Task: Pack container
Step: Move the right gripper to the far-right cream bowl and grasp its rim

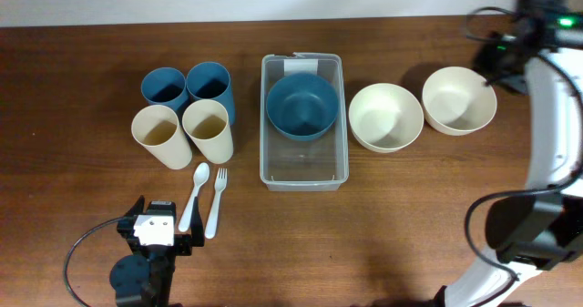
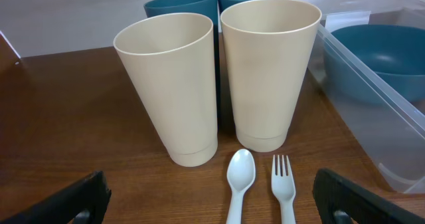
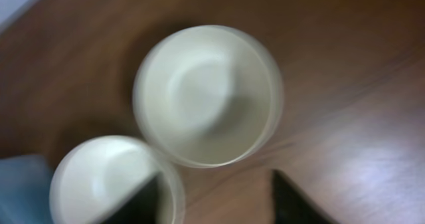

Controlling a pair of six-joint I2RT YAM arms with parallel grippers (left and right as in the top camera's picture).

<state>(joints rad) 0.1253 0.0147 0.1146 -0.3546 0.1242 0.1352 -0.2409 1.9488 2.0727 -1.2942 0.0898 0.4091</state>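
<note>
From above: 1 container, clear plastic, sits mid-table with 1 blue bowl in its far half. There's a white patch at the container's far end, too small to read anything on it.

Just right of the container are 2 cream bowls, side by side. Left of the container, 4 cups stand in a tight square: 2 blue cups at the back and 2 cream cups in front. Closer to me than the cups, also left of the container, 1 white spoon and 1 white fork lie side by side.

The left pincer sits near the front edge, well left of the container, beside the spoon's handle. The right pincer hangs by the farther cream bowl, well right of the container.

Left wrist cam: all 4 cups up close, with the spoon and fork in front. The container is off to the right with the blue bowl in it. This pincer's fingers are spread wide, pinching nothing.

Right wrist cam: pretty blurry. I count 2 cream bowls below it, and the fingers are apart, gripping nothing. There's a bluish smear in the lower-left corner, and I can't tell if that's the container.
</note>
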